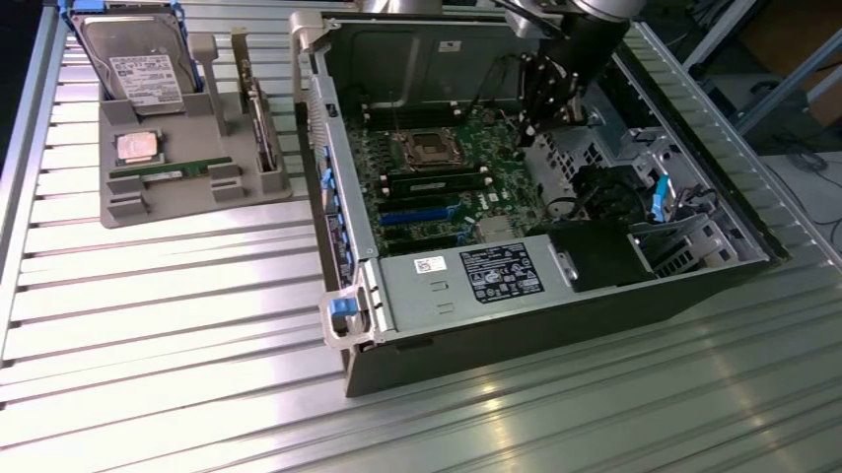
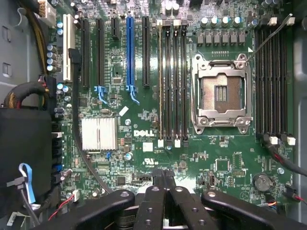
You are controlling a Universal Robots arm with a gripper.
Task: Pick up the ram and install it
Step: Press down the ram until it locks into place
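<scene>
The hand [image 2: 165,179] hangs inside the open case [image 1: 435,305], over the board [image 2: 144,96], fingers pressed together and holding nothing. One ram [image 1: 174,169] lies in the grey tray [image 1: 197,202] near the desk's [image 1: 197,374] far edge, well apart from the hand. Another stick [image 1: 441,183] sits in a slot on the board

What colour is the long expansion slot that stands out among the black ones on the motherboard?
Blue. The expansion slot shows best in the wrist view, between black slots.
</scene>
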